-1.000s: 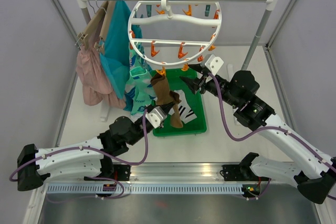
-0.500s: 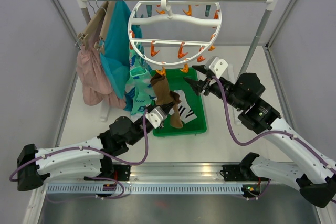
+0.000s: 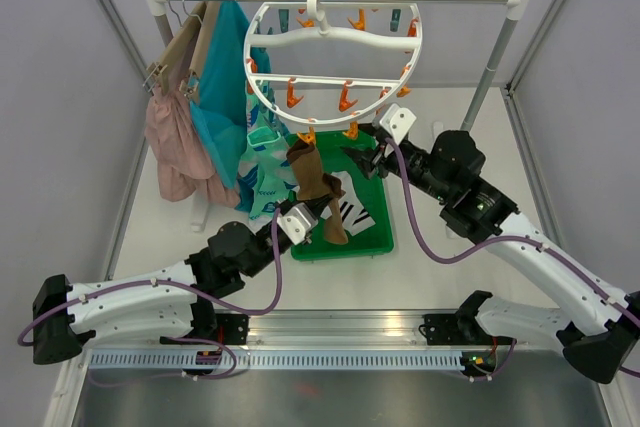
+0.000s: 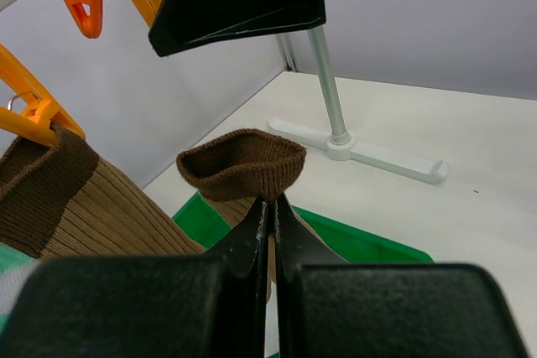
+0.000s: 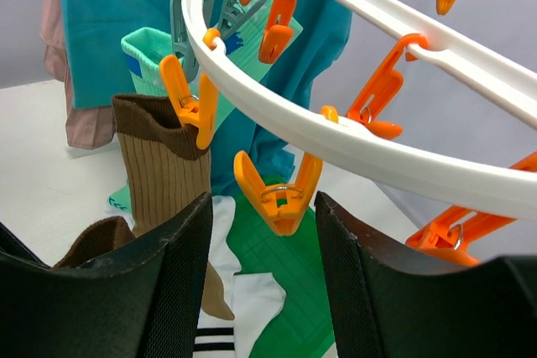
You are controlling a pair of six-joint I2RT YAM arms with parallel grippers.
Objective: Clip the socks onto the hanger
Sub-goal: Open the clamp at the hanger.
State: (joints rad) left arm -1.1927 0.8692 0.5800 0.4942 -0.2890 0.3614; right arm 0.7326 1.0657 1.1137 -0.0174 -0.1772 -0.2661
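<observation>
Movement: the right gripper (image 3: 362,159) has swung back, jaws spread, orange peg (image 5: 277,197) just ahead of them. The left gripper (image 4: 270,211) stays clenched on the brown sock (image 4: 242,165), awaiting clipping.

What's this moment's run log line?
left gripper: shut on loose brown sock | right gripper: open, facing orange clip | second brown sock: clipped on ring hanger

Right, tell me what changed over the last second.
The right gripper pulled back to the right, away from the hanger, then swung left again; it now sits open, facing a free orange peg on the near rim. Nothing was grabbed or released. Unchanged: the left gripper, shut on a brown sock by its cuff; the other brown sock, clipped to the hanger.
</observation>
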